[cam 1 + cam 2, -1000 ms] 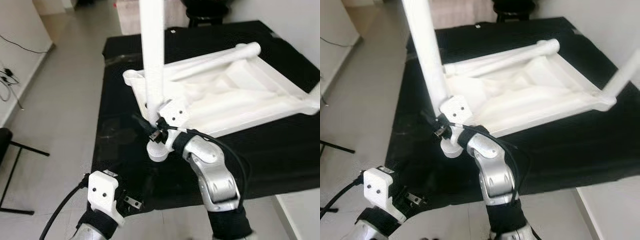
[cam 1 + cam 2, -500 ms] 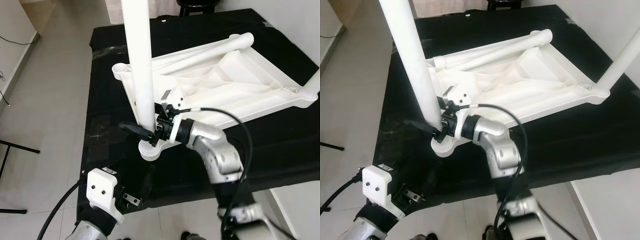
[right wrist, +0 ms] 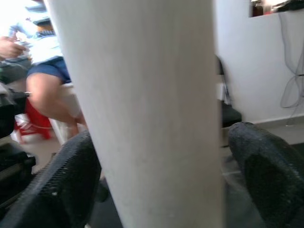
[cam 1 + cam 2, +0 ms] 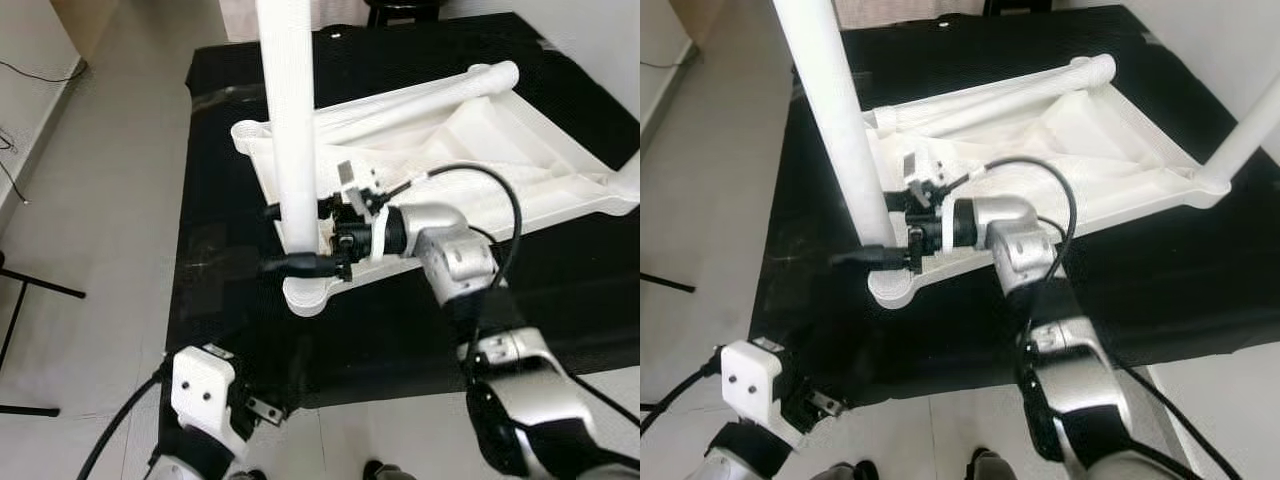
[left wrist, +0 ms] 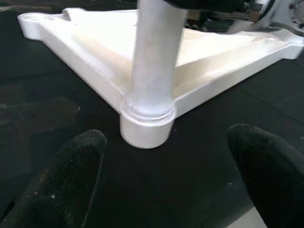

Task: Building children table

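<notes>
1. A low desk [image 4: 200, 150] covered in matte black cloth carries the parts; pale grey tiled floor [image 4: 110, 200] surrounds it, and the desk's far edge is visible near the top of the head views.
2. An upside-down white plastic children's tabletop [image 4: 470, 150], smooth and moulded with shallow ribs and rounded corner sockets, lies flat on the black cloth near the middle of the desk.
3. A thick white plastic cylindrical leg [image 4: 293, 130] stands upright in the tabletop's corner socket nearest the robot; its upper end runs out of the head views. In the left wrist view the leg [image 5: 154, 61] meets a rounded collar at that corner.
4. A second white tubular leg [image 4: 1250, 135] rises from the right-hand corner, cropped by the picture edge.
5. The right arm, silver metal with a looping black cable, reaches in from the right. The right claw [image 4: 300, 238] has its two long black fingers set either side of the upright leg just above the socket. In the right wrist view the textured fingers [image 3: 71, 175] flank the leg with a slight gap on one side, so whether they press the leg cannot be told.
6. The left claw [image 5: 166, 171] hovers low at the desk's near edge, its black fingers spread wide apart and holding nothing, aimed at the socket.
7. A seated person's legs [image 3: 52, 90] appear blurred behind the leg in the right wrist view.
</notes>
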Available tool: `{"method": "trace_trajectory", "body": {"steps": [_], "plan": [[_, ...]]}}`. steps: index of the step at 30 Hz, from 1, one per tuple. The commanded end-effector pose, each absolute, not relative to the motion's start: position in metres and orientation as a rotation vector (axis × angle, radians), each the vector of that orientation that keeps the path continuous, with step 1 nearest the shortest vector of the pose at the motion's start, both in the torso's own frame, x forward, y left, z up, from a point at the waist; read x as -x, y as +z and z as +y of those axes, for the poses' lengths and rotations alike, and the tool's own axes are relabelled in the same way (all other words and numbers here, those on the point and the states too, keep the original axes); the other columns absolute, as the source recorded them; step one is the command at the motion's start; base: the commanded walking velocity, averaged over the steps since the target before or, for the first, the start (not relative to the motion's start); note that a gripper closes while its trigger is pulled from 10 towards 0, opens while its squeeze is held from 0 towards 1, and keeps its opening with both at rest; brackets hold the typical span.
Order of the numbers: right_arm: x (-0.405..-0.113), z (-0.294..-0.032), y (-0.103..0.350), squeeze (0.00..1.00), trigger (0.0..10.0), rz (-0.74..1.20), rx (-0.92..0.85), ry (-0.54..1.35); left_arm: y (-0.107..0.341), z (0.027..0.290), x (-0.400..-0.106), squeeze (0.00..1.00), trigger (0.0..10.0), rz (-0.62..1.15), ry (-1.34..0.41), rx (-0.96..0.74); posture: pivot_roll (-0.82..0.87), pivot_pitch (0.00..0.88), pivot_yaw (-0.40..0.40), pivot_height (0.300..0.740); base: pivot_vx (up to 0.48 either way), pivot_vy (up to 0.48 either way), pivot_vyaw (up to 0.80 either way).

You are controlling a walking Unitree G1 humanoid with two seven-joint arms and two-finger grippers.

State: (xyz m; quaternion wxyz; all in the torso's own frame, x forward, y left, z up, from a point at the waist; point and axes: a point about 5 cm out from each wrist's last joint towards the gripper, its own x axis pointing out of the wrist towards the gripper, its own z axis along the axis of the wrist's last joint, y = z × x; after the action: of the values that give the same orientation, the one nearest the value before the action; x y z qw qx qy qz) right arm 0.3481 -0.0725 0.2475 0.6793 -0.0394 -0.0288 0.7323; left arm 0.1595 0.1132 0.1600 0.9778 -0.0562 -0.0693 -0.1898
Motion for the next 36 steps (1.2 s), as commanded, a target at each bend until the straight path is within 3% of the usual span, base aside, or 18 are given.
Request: {"method": "trace_trajectory", "body": {"steps": [1, 11, 13, 15, 16, 18, 19, 21, 22, 24, 31, 32, 33, 36], "plan": [[-0.348, -0.072, 0.252, 0.0, 0.0, -0.068, 0.11, 1.723, 0.16, 0.112, -0.155, 0.0, 10.0, -0.124, -0.385, 0.107, 0.1, 0.278, 0.012, 0.74, 0.0, 0.0, 0.0], [-0.348, -0.084, 0.249, 0.0, 0.0, -0.083, 0.142, 1.736, 0.16, 0.111, -0.156, 0.0, 10.0, -0.124, -0.387, 0.109, 0.07, 0.269, 0.008, 0.74, 0.0, 0.0, 0.0], [-0.342, -0.094, 0.239, 0.0, 0.0, -0.129, 0.107, 1.548, 0.16, 0.111, -0.158, 0.0, 10.0, -0.129, -0.385, 0.111, 0.06, 0.267, 0.001, 0.74, 0.0, 0.0, 0.0], [-0.342, -0.094, 0.239, 0.0, 0.0, -0.129, 0.107, 1.548, 0.16, 0.111, -0.158, 0.0, 10.0, -0.129, -0.385, 0.111, 0.06, 0.267, 0.001, 0.74, 0.0, 0.0, 0.0], [-0.329, -0.085, 0.211, 0.0, 0.0, -0.069, 0.069, 1.243, 0.16, 0.113, -0.159, 0.0, 10.0, -0.131, -0.384, 0.11, 0.05, 0.261, -0.002, 0.74, 0.0, 0.0, 0.0], [-0.329, -0.085, 0.211, 0.0, 0.0, -0.069, 0.069, 1.243, 0.16, 0.113, -0.159, 0.0, 10.0, -0.131, -0.384, 0.11, 0.05, 0.261, -0.002, 0.74, 0.0, 0.0, 0.0], [-0.323, -0.082, 0.2, 0.0, 0.0, -0.038, 0.067, 1.09, 0.16, 0.114, -0.159, 0.0, 10.0, -0.132, -0.384, 0.11, 0.05, 0.261, -0.002, 0.74, 0.0, 0.0, 0.0], [-0.323, -0.082, 0.2, 0.0, 0.0, -0.038, 0.067, 1.09, 0.16, 0.114, -0.159, 0.0, 10.0, -0.132, -0.384, 0.11, 0.05, 0.261, -0.002, 0.74, 0.0, 0.0, 0.0], [-0.309, -0.082, 0.179, 0.0, 0.0, 0.065, 0.064, 0.845, 0.16, 0.115, -0.16, 0.0, 10.0, -0.133, -0.383, 0.108, 0.04, 0.258, 0.008, 0.74, 0.0, 0.0, 0.0], [-0.298, -0.08, 0.159, 0.0, 0.0, 0.126, 0.126, 0.647, 0.158, 0.117, -0.165, 0.0, 10.0, -0.135, -0.384, 0.101, 0.03, 0.225, 0.026, 0.74, 0.0, 0.0, 0.0], [-0.312, -0.061, 0.171, 0.0, 0.0, 0.065, 0.147, 0.666, 0.156, 0.117, -0.172, 0.0, 10.0, -0.142, -0.384, 0.093, 0.04, 0.205, 0.009, 0.74, 0.0, 0.0, 0.0], [-0.313, -0.059, 0.175, 0.0, 7.6, 0.055, 0.128, 0.665, 0.156, 0.118, -0.173, 0.0, 10.0, -0.147, -0.372, 0.09, 0.04, 0.2, 0.007, 0.74, 0.0, 0.0, 0.0], [-0.312, -0.058, 0.179, 1.0, 10.0, 0.046, 0.081, 0.673, 0.156, 0.118, -0.174, 0.0, 10.0, -0.149, -0.362, 0.09, 0.04, 0.199, 0.006, 0.74, 0.0, 0.0, 0.0], [-0.309, -0.058, 0.187, 1.0, 10.0, 0.003, 0.008, 0.733, 0.156, 0.119, -0.175, 0.0, 10.0, -0.15, -0.357, 0.092, 0.03, 0.194, 0.007, 0.74, 0.0, 0.0, 0.0]]}}
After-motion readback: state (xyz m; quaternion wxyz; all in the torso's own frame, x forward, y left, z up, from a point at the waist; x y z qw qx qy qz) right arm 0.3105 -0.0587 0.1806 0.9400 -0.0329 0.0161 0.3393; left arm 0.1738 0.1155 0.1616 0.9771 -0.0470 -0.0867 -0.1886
